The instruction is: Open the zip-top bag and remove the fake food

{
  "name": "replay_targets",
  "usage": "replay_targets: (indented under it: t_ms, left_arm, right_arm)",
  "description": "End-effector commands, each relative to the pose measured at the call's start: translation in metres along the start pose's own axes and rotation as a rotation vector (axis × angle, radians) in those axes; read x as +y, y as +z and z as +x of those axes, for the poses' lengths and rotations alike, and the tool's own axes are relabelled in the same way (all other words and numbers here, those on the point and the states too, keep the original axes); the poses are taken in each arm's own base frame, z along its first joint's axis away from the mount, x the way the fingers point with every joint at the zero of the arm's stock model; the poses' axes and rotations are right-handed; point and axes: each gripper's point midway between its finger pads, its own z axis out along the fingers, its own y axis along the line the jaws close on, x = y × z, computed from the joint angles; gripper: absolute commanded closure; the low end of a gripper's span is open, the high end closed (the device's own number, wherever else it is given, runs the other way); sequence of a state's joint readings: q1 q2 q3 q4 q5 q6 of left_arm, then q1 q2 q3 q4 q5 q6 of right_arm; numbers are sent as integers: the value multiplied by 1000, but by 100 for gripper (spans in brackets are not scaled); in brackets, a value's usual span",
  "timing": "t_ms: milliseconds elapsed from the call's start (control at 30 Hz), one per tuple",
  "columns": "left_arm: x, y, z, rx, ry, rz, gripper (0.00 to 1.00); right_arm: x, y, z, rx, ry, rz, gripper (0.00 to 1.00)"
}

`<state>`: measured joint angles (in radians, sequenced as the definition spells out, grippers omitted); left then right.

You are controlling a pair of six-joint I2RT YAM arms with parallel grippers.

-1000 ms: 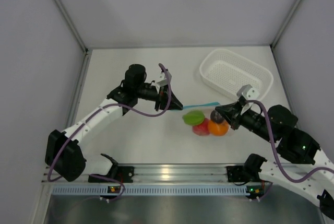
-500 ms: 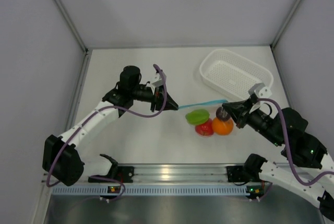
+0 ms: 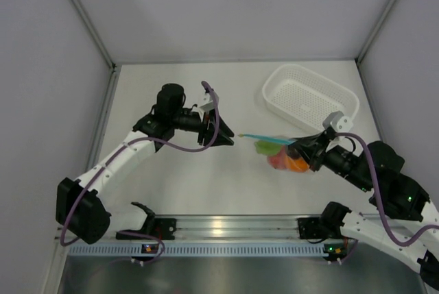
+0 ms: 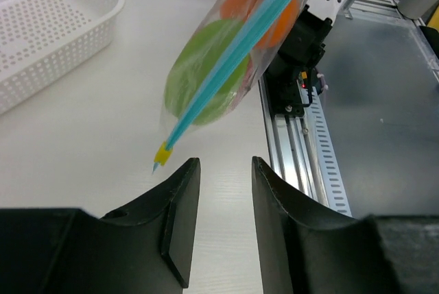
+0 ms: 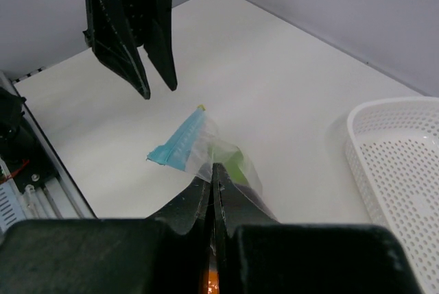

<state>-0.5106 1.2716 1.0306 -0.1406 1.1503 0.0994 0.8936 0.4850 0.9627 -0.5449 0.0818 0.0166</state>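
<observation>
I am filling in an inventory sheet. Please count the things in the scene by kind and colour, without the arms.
zip-top bag: 1
white basket: 1
green toy piece: 1
orange toy ball: 1
red toy piece: 1
dark brown-purple toy piece: 1
Total: 6; the bag may hide more.

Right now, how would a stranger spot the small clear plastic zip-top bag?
Start at the white perforated plastic basket at the far right. Just nearer, the right gripper pinches the clear zip-top bag. Only it has a teal zip strip.
</observation>
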Motion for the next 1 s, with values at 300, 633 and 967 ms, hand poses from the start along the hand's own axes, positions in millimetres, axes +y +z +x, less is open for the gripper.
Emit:
replay_targets:
  t_ms: [300,633,967]
  left_arm:
    - [-6,21,-67,-57,180,-12,56]
    - [-31,49,-57,-29,203,96,59]
    - [-27,67,-42,6,173,114,61]
  right_arm:
    - [20,13,9,14,-61,-127,100]
    - [26,13,1,-5,-54,-156,100]
    - [27,16,3,2,-48,-161,100]
